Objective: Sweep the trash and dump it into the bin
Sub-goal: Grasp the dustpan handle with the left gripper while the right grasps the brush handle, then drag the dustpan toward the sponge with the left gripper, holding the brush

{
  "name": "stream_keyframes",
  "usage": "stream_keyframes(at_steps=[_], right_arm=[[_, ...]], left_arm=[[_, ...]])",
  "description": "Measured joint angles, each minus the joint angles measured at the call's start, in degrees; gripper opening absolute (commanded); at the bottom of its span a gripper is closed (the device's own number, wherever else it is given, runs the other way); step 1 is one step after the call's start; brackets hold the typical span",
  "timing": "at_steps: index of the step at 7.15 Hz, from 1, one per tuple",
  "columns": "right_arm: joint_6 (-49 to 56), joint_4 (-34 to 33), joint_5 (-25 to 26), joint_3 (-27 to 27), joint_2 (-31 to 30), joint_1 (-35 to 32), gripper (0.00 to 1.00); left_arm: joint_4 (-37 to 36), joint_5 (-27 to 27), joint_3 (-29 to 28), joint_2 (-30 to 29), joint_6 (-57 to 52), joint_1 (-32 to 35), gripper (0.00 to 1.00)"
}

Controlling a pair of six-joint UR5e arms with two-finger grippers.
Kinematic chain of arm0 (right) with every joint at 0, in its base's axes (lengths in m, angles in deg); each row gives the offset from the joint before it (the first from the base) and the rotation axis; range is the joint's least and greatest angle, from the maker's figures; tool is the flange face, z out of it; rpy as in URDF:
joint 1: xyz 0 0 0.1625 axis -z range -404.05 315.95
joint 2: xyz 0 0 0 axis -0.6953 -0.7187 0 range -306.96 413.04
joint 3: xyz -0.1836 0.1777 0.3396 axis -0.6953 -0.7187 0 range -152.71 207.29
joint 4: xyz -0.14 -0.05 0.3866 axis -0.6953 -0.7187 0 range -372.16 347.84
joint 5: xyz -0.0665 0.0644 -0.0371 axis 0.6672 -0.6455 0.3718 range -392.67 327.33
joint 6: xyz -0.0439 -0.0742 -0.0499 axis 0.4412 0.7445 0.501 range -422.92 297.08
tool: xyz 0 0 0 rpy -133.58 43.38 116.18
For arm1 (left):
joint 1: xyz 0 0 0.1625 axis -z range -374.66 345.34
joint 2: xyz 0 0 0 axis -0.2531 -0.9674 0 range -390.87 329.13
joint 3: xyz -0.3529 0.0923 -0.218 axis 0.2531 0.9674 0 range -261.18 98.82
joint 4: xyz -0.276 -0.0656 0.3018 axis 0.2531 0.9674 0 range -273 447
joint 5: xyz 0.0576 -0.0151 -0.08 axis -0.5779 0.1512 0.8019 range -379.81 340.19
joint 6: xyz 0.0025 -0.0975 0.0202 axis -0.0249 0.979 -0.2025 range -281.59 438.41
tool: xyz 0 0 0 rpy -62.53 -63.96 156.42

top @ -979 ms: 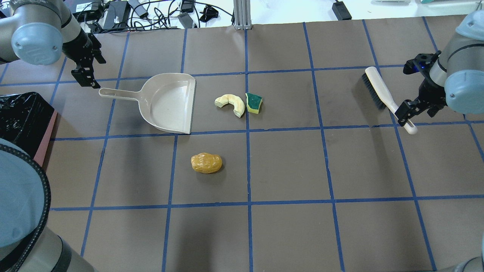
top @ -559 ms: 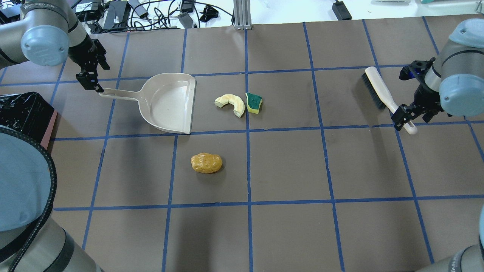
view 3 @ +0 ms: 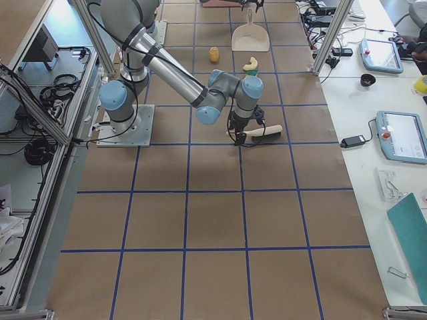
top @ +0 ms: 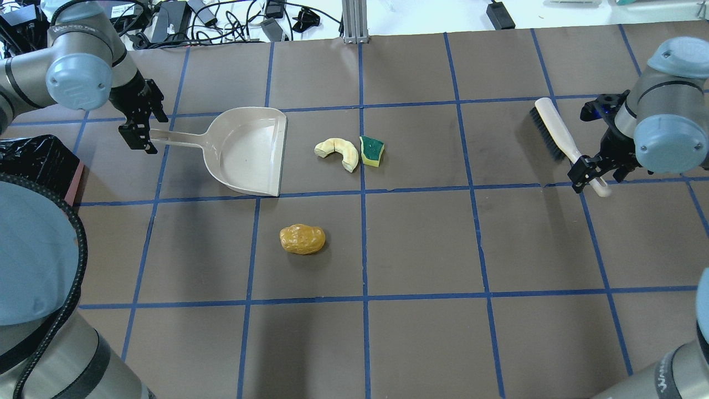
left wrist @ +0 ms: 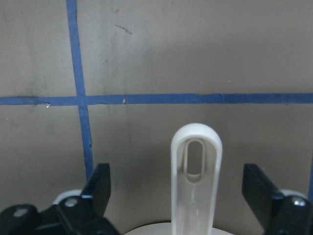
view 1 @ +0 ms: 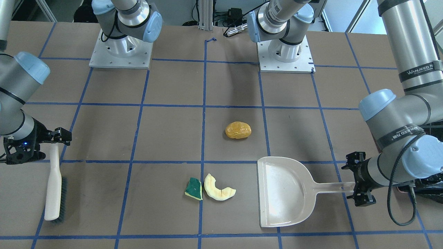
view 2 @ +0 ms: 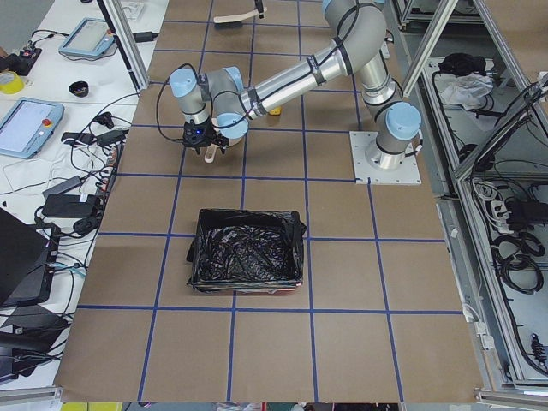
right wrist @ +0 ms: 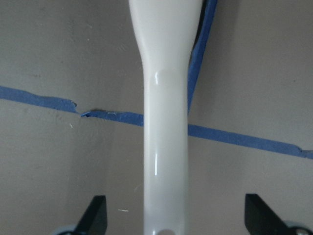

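The left gripper [top: 148, 132] straddles the tip of the dustpan [top: 243, 152] handle, its fingers spread wide and touching neither side. Across a bare gap from the dustpan's open lip lie the crescent slice [top: 338, 153] and, just beside it, the sponge wedge [top: 371, 151]. The potato-like lump [top: 302, 239] sits apart, off the lip's robot-side corner. The bin [top: 33, 166] stands past the handle end. Well beyond the scraps, the right gripper [top: 591, 173], equally spread, straddles the brush [top: 554, 130] handle.

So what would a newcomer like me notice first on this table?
Probably the tools at opposite ends, each with an open pincer straddling its handle: the left pincer at the beige dustpan, the right pincer at the white brush. Between them lie three scraps: a potato-like lump on its own, and a cream crescent right beside a green sponge wedge.
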Motion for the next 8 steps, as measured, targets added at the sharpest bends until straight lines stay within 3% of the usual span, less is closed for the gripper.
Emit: stream_keyframes(at_steps=[2, 3, 6, 8], right_arm=[[-0.89, -1.11, 0.07, 0.03, 0.14, -0.01, 0.78], [-0.97, -1.15, 0.13, 0.03, 0.02, -0.04, 0.78], [-1.02, -0.6, 0.13, 0.04, -0.61, -0.32, 0.77], [-0.94, -0.39, 0.07, 0.04, -0.78, -0.48, 0.67]], left_arm=[[-0.43, -0.19, 0.92, -0.06, -0.14, -0.65, 0.19], [-0.64, -0.04, 1.02, 0.15, -0.12, -0.79, 0.0], [-1.76, 0.38, 1.26, 0.56, 0.23, -1.05, 0.0], [-4.03, 0.26, 2.13, 0.3, 0.26, -1.09, 0.0]])
